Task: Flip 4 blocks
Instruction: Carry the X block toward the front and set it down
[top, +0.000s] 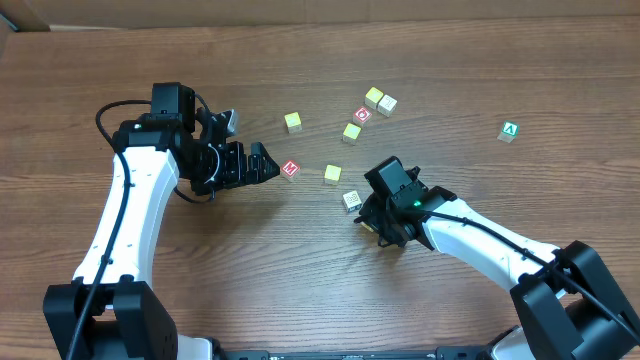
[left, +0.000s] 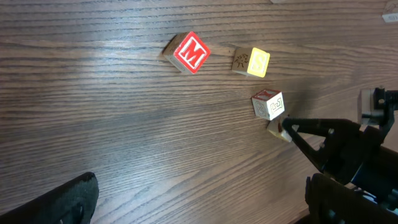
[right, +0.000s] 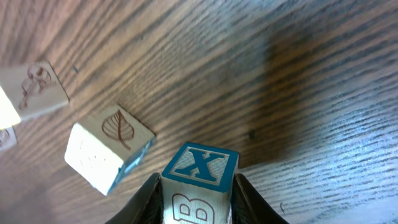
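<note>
Gripping the blue X block (right: 200, 165) by opposite sides near the middle of the bench (top: 300, 300), the right fingers (right: 247, 198) look ready to turn it over, while the left fingers (left: 62, 202) stand wide open.

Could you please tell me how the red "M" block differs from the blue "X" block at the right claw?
The red "M" block lies free on the table; the blue "X" block sits pinched in the right claw. The "M" block's face is solid red with a white letter; the "X" block's has a blue letter and frame on pale wood. Both are small wooden letter cubes.
</note>
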